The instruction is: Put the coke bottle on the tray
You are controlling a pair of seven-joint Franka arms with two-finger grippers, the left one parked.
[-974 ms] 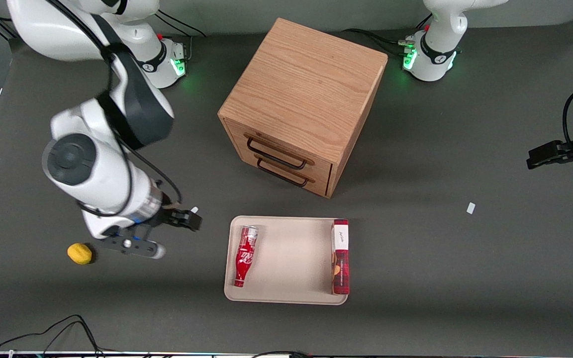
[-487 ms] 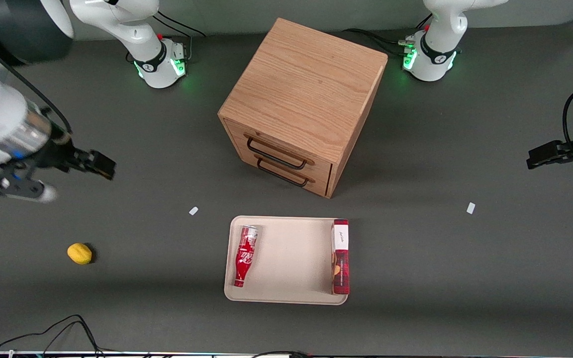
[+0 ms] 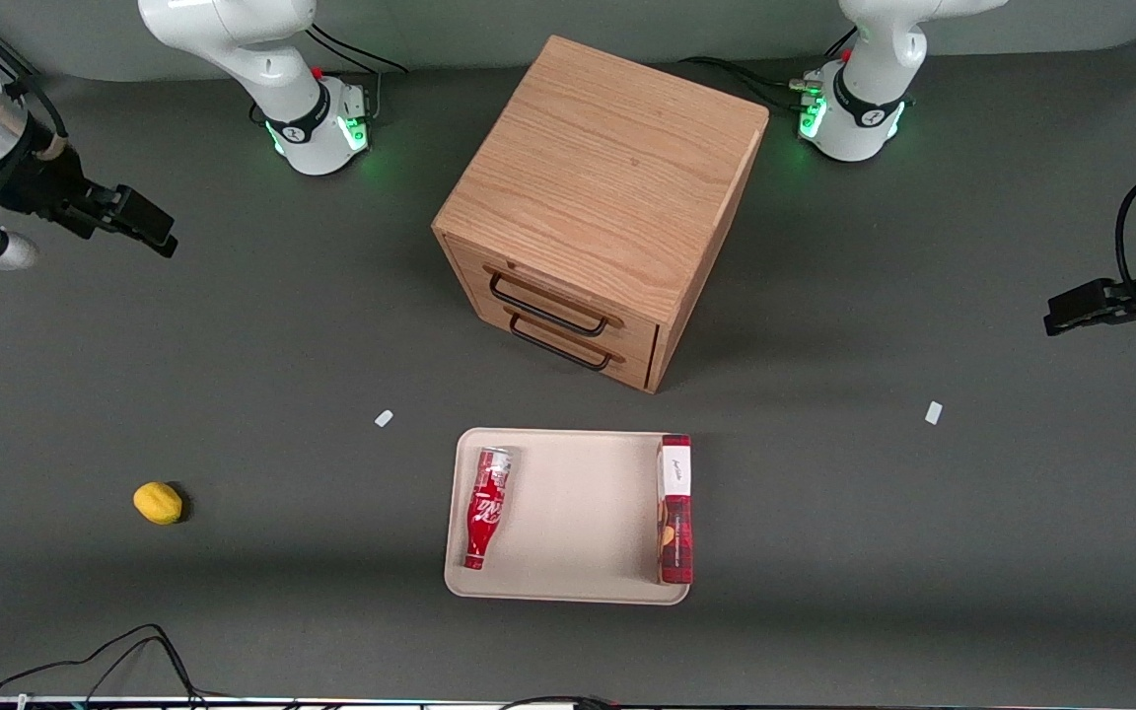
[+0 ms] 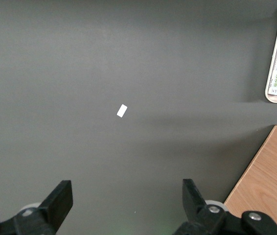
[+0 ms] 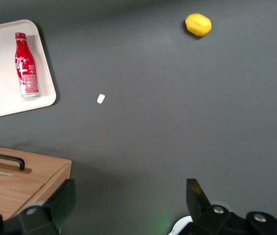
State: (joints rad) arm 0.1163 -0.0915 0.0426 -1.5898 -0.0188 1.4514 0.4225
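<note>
The red coke bottle [image 3: 485,507] lies on its side in the beige tray [image 3: 568,513], along the tray's edge toward the working arm's end, neck pointing at the front camera. It also shows in the right wrist view [image 5: 25,65], lying in the tray [image 5: 1,98]. My gripper [image 3: 144,229] is raised high near the working arm's end of the table, far from the tray and farther from the front camera. It is open and empty, its jaws spread wide apart [image 5: 128,200].
A wooden drawer cabinet [image 3: 603,202] stands farther from the camera than the tray. A red-and-white box [image 3: 675,508] lies in the tray. A yellow lemon [image 3: 158,502] and a small white scrap [image 3: 384,418] lie on the table toward the working arm's end.
My gripper has pulled up and away from beside the tray, moving toward the working arm's end and farther from the front camera. The bottle has not moved in the tray.
</note>
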